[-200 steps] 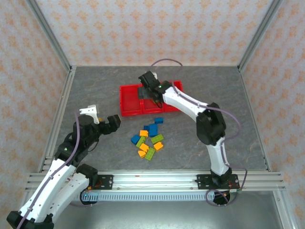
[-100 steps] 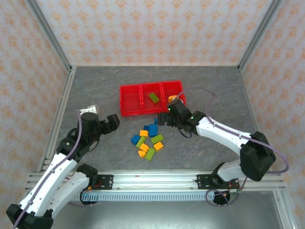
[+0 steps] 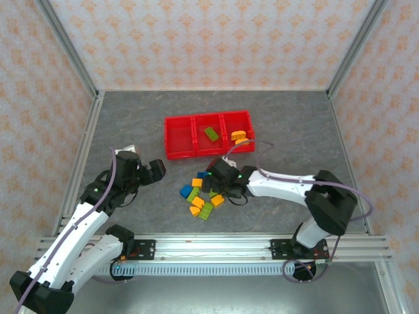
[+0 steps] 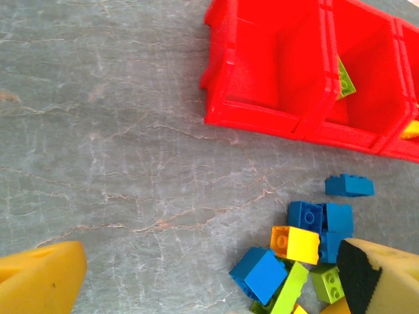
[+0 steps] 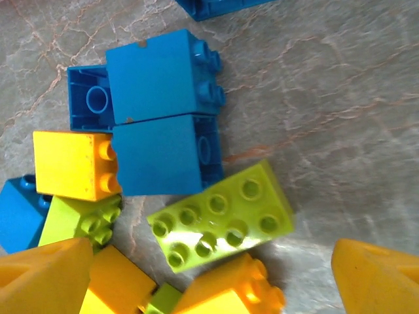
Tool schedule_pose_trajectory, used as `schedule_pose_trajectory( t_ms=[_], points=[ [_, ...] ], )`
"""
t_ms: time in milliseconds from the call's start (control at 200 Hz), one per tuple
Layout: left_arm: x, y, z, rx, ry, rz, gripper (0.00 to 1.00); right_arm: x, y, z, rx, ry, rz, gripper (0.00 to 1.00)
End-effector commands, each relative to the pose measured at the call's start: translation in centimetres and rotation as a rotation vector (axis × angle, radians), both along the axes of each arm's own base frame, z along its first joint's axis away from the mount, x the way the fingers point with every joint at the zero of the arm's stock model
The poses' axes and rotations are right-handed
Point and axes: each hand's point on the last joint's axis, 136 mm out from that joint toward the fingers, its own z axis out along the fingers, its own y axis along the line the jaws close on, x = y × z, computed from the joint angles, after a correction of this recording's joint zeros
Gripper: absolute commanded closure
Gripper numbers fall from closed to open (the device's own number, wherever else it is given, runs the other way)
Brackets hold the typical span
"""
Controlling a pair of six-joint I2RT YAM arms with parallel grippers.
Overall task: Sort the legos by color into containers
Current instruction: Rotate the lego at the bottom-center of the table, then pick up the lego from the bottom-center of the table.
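Note:
The legos (image 3: 206, 210) lie in a loose pile of blue, green and orange-yellow bricks on the table in front of the containers (image 3: 177, 156), a row of three red bins. One green lego (image 3: 211, 133) rests in the middle bin and two orange ones (image 3: 238, 135) in the right bin. My right gripper (image 3: 213, 188) hangs low over the pile, open. Its fingers straddle a flat green brick (image 5: 219, 212) and an orange brick (image 5: 222, 294). My left gripper (image 3: 157, 169) stands open to the left of the pile, holding nothing; the table below it is bare.
Grey stone-patterned table (image 3: 294, 124) inside a metal frame with patterned walls. Bare room lies left and right of the bins. The left bin (image 4: 268, 65) holds nothing. Two blue bricks (image 5: 163, 75) lie stacked against a yellow one (image 5: 72, 163).
My right arm has swung back from over the bins and come down onto the pile. A green lego now shows in the middle bin. The left arm has barely shifted.

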Motion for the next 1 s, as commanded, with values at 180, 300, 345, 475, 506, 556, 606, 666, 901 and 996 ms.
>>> schedule_pose_trajectory(
  t_ms=[180,300,345,475,506,556,606,666,901,996],
  points=[
    [0.6,-2.6,2.2,-0.041,-0.143,-0.173,0.01,2.1,1.9,-1.2,-0.124,-0.002,-0.046,0.14],
    [0.6,-3.0,2.6,-0.064,-0.179,-0.194,0.01,2.7,1.4,-0.6,-0.271,-0.026,0.089,0.09],
    [0.6,-3.1,2.6,-0.067,-0.180,-0.200,0.01,2.8,1.1,-0.2,-0.317,-0.031,0.138,0.07],
    [0.6,-3.4,2.0,-0.065,-0.153,-0.217,0.01,2.5,0.0,0.4,-0.394,-0.017,0.184,0.03],
    [0.7,-3.4,2.0,-0.065,-0.150,-0.216,0.01,2.3,-0.4,0.3,-0.405,-0.006,0.172,0.04],
    [0.7,-3.4,1.8,-0.063,-0.145,-0.214,0.01,1.8,-0.6,0.1,-0.395,0.019,0.169,0.06],
    [0.7,-3.3,1.9,-0.063,-0.148,-0.211,0.01,1.1,-0.6,-0.1,-0.377,0.037,0.171,0.09],
    [0.7,-3.2,2.0,-0.061,-0.152,-0.203,0.01,0.7,-0.9,0.2,-0.371,0.020,0.177,0.11],
    [0.7,-3.1,1.9,-0.060,-0.148,-0.197,0.01,-0.4,-1.9,1.0,-0.360,-0.021,0.299,0.16],
    [0.7,-3.0,1.8,-0.054,-0.141,-0.190,0.01,-0.3,-2.1,1.2,-0.366,-0.047,0.330,0.21]
  ],
)
